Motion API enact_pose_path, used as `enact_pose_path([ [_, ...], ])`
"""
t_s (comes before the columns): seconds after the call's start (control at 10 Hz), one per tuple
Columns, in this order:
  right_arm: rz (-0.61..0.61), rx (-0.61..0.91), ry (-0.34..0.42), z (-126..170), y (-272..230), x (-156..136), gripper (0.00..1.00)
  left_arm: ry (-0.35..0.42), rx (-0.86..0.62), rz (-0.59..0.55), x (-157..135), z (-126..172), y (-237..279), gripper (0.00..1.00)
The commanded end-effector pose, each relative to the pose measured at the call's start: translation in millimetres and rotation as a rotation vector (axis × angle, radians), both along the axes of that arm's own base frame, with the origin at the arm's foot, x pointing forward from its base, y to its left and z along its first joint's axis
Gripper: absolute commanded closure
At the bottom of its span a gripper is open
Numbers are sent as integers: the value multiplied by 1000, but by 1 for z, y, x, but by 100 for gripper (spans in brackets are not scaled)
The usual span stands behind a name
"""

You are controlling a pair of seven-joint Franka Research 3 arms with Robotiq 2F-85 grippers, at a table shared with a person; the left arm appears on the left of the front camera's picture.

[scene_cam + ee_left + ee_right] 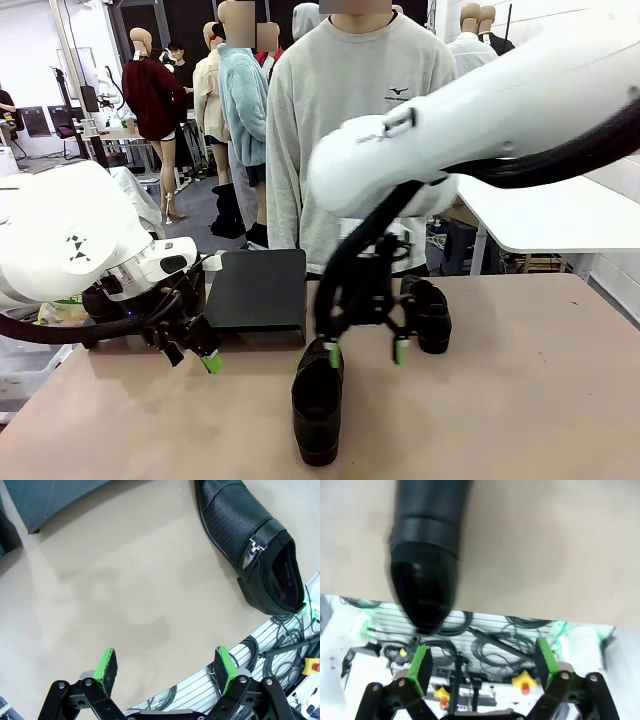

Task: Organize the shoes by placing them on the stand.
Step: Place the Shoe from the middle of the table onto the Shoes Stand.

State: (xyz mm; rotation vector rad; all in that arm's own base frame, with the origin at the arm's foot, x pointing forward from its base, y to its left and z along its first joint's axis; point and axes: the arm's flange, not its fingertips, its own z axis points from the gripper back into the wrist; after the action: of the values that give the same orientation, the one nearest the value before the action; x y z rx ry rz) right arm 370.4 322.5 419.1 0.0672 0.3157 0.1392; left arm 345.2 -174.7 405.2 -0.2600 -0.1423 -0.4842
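The right gripper (366,351) hangs at the middle of the front view, its green pads wide apart and nothing between them. Just below its left-hand pad, in the lower middle of the frame, the near shoe (318,402) lies lengthwise toward the camera on the table (520,400). In the right wrist view this shoe sits at the upper left, beside the gap between the fingers and not inside it.

I judge the step in hand to be the reach for the other shoe, to the right. To do it well, the wrist should first shift sideways until the shoe is centred under the gap. Then it should go down and close across the narrow width near the opening — glossy leather may slip if only a rounded end is pinched.

The stand (258,292), a dark flat platform at centre left, bears no shoe on the part I can see. A second shoe (432,314) stands just right of the gripper. The left gripper (193,357), at lower left, is also wide and empty.

The right wrist picture is blurred, so I cannot tell which end of the shoe points to the camera. The front view does not show whether the pad touches the shoe. The arm covers part of the second shoe.
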Motion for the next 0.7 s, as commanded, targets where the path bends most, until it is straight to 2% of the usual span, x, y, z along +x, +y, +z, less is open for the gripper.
enact_pose_path([
  [0.0,8,40,74,-25,-44,8,0,3,0,-4,0,-1,1,0],
  [0.1,-18,61,101,-36,-65,16,0,0,0,0,0,0,0,0],
  [0.3,-53,40,141,-51,-88,29,0,-44,-54,-20,-18,23,-36,0],
  [0.4,-114,64,185,-60,-94,36,0,-48,-53,-12,-29,33,-55,0],
  [0.5,-41,18,106,-49,-91,28,0,-42,-66,-45,-39,39,-78,0],
  [0.6,-41,18,106,-49,-91,28,0,-48,-46,-83,-48,43,-93,0],
])
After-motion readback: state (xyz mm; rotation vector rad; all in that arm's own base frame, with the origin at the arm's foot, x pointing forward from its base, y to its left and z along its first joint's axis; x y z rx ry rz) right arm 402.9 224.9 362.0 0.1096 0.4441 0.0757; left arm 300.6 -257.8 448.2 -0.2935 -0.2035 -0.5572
